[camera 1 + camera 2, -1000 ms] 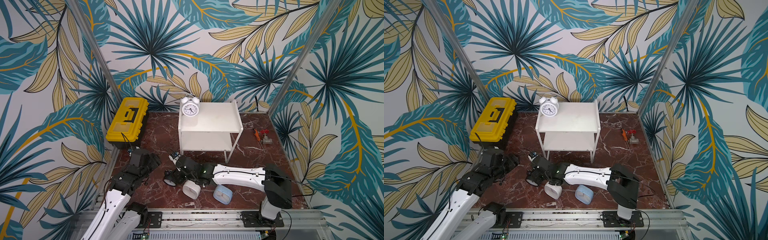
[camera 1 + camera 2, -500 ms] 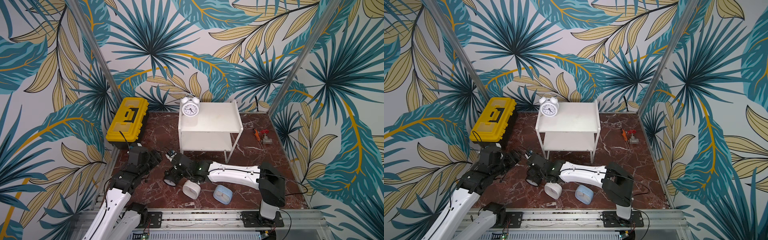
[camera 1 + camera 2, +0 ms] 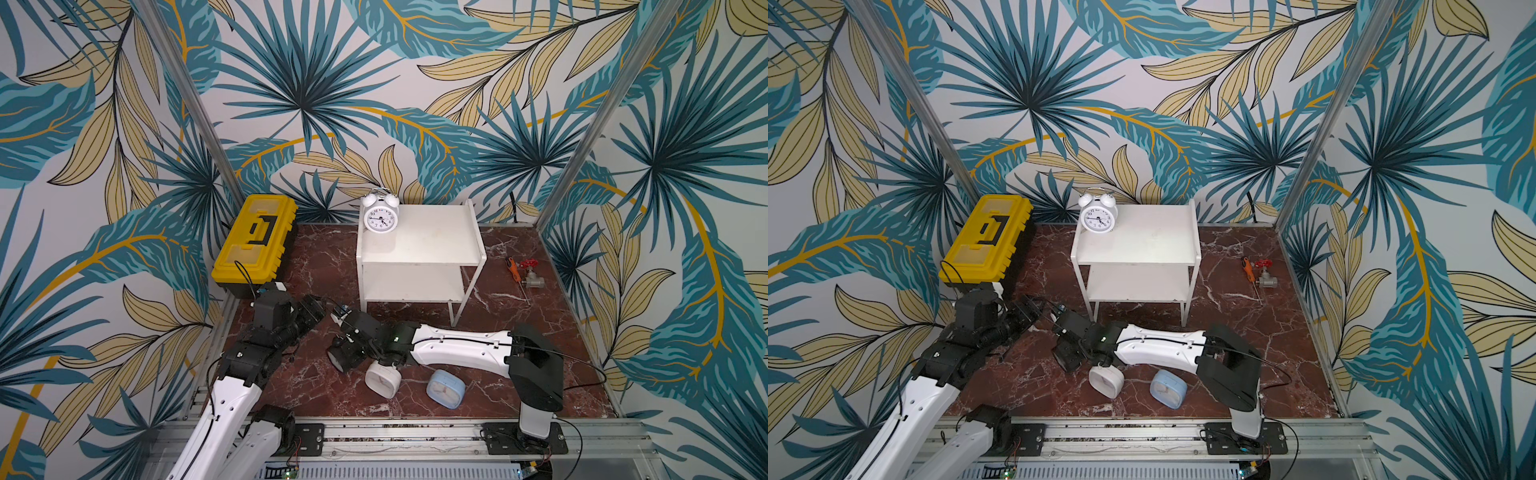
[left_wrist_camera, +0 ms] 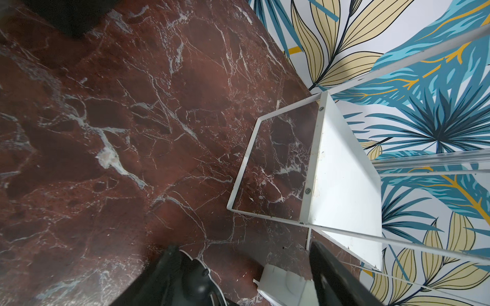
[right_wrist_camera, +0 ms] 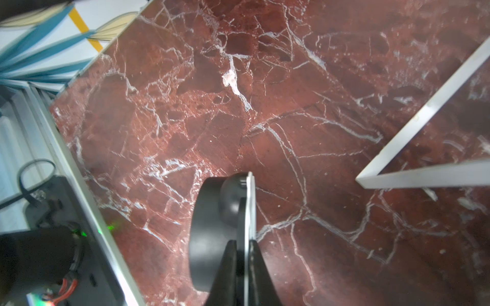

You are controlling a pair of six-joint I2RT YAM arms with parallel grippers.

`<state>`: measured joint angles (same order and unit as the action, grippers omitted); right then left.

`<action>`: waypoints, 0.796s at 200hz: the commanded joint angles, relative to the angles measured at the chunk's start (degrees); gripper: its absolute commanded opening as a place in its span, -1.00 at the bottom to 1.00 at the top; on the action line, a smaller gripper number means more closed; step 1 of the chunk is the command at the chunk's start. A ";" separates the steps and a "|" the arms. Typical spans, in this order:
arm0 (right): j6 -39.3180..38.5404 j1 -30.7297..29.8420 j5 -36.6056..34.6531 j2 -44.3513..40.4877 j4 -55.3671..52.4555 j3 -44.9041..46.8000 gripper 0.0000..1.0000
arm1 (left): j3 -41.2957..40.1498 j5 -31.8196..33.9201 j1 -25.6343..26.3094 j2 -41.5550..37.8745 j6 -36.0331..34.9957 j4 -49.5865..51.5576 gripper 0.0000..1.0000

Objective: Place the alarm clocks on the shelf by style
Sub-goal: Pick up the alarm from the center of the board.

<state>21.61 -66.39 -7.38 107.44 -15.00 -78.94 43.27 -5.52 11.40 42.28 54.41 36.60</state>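
You are pinching the black twin-bell clock (image 5: 206, 233) by its thin white edge, right gripper (image 5: 242, 242) clamped tight, low on the marble (image 5: 291, 79) before the shelf (image 3: 436, 245), and likely heading into lifting it up beside the white twin-bell clock (image 3: 380, 216) on top, left gripper (image 4: 242, 246) gaping empty.

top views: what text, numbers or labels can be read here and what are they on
"1" to "12": hour numerals on the dial of the white twin-bell clock, on the top board of the shelf.
White square clock, light blue clock, black clock: dials too small or blurred to read.
Yellow toolbox: no lettering visible.
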 commanded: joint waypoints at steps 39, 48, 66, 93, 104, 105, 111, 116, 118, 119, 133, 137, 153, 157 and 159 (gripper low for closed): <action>-0.38 -0.21 -3.89 -6.64 -5.89 -0.90 -1.00 | 1.74 -6.39 -0.90 0.09 5.54 -6.55 0.59; -0.47 -0.36 -4.52 -8.83 -7.07 -0.72 -1.00 | 1.48 -7.41 -0.90 -0.17 7.02 -7.72 0.59; -0.58 -0.67 -5.45 -13.91 -8.86 0.33 -1.00 | 0.82 -9.93 -0.92 -0.35 9.50 -10.47 0.59; -0.33 -1.05 -4.56 -22.64 -9.80 3.29 -1.00 | -0.36 -12.86 -0.86 -0.36 12.19 -14.52 0.58; -0.40 -1.03 -3.18 -26.08 -9.96 4.56 -1.00 | -0.71 -13.82 -0.86 -0.36 13.18 -16.46 0.58; -0.37 -1.02 -3.00 -26.37 -10.00 4.70 -1.00 | -0.76 -13.86 -0.86 -0.36 13.26 -16.64 0.58; -0.42 -1.02 -2.22 -27.97 -10.16 5.31 -1.00 | -0.90 -14.47 -0.90 -0.28 13.72 -17.87 0.57; -0.53 -1.07 -1.66 -29.42 -10.38 5.81 -1.00 | -0.98 -14.86 -0.92 -0.17 13.99 -18.76 0.57; -0.60 -1.08 -1.43 -29.88 -10.50 5.94 -1.00 | -0.99 -15.02 -0.87 -0.18 14.10 -19.07 0.57; -0.65 -1.09 -1.29 -29.99 -10.54 6.05 -1.00 | -0.99 -15.04 -0.86 -0.14 14.17 -19.22 0.57; -1.39 -1.00 -0.08 -33.34 -11.36 7.11 -1.00 | -0.46 -15.64 -0.93 0.98 14.28 -20.47 0.57; -1.68 -1.01 0.14 -34.10 -11.76 7.28 -1.00 | -0.19 -15.97 -0.88 1.44 14.07 -20.51 0.58; -2.74 -0.66 0.99 -36.60 -13.47 7.69 -1.00 | 1.74 -17.73 -0.65 4.03 12.14 -20.45 0.58; -3.10 -0.44 1.37 -37.06 -13.90 7.79 -1.00 | 2.48 -18.54 -0.33 5.01 11.00 -20.43 0.58; -3.29 -0.37 1.75 -37.29 -14.19 7.78 -1.00 | 2.98 -18.84 -0.11 5.42 10.35 -20.43 0.58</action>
<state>20.60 -67.18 -8.40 72.16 -25.47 -72.90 43.31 -20.45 10.87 44.25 67.42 19.09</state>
